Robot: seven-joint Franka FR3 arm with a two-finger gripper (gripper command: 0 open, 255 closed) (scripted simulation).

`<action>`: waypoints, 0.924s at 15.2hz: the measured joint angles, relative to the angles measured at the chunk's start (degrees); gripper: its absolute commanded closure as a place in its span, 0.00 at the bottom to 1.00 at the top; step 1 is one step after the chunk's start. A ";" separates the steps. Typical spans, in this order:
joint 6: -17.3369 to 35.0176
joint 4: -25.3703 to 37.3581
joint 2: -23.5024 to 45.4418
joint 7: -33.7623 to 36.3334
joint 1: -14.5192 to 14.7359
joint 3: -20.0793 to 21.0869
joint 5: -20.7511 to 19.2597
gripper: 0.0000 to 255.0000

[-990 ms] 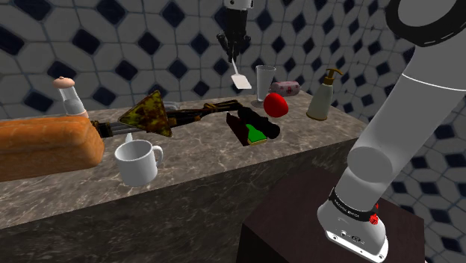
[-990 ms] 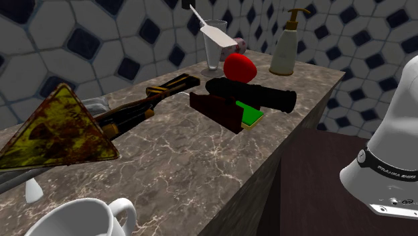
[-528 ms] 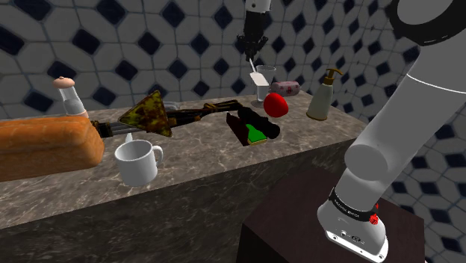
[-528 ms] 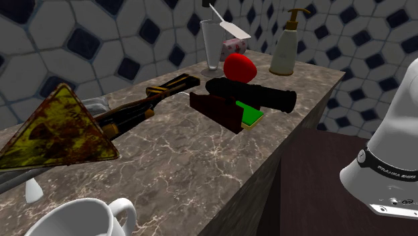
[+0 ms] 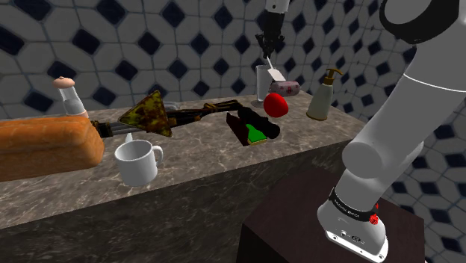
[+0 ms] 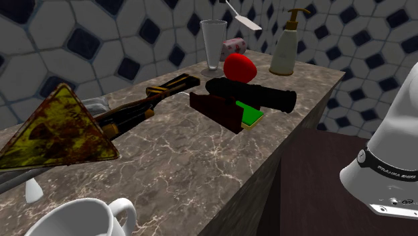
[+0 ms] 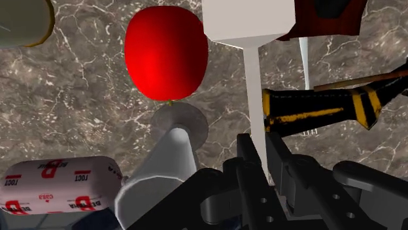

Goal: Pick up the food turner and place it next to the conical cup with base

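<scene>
Hanging from the gripper point(image 5: 269, 49), the turner point(image 5: 275, 75) is off the counter point(image 5: 224, 168) and in the air, handle up and white blade down. In the wrist view the two black fingers point(image 7: 280, 157) are clamped on the turner's point(image 7: 246, 23) thin white handle, with the flat blade far out ahead of them.

From the shoulder view the blade overlaps the rim of the cup point(image 5: 264, 82). The second exterior view separates them: there the turner point(image 6: 242, 16) is tilted, above the cup point(image 6: 213, 43) and off to that view's right, not touching it. The cup stands upright on its base near the back of the counter, close to the tiled wall.

Looking down the gripper point(image 7: 260, 149), the cup point(image 7: 163, 171) rises just beside the handle – its round base point(image 7: 178, 124) sits on the marble next to a red fruit point(image 7: 165, 52). A pink-and-white pack point(image 7: 55, 189) lies on the cup's other side.

A pump bottle point(image 5: 322, 95) stands further along the shoulder view's right. Nearer the front edge lie a black tube point(image 5: 258, 123) on a dark block, a white mug point(image 5: 138, 161) and a loaf point(image 5: 45, 149).
</scene>
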 measured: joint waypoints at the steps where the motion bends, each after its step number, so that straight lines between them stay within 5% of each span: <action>1: 0.03 0.74 0.75 -1.57 -0.74 -0.84 0.07 1.00; 14: -2.44 13.79 11.63 -18.86 -9.75 -9.21 2.48 1.00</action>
